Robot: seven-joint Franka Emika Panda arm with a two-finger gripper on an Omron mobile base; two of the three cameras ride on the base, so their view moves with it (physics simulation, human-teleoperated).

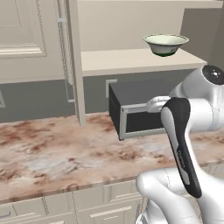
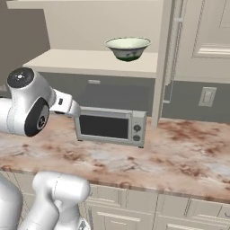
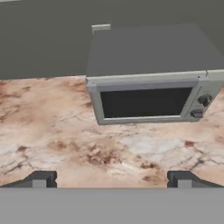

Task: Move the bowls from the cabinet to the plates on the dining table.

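Jaws spread wide above the marbled counter (image 3: pixel 65 144); pale bowl (image 1: pixel 166 43) sits on the open cabinet's shelf (image 1: pixel 131 60).

Glossy white arm (image 1: pixel 192 109) with dark joints.

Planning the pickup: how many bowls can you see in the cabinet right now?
1. The pale ceramic bowl sits on the open cabinet's shelf, above the microwave. A second bowl could be elsewhere in the cabinet, beyond what these views cover.
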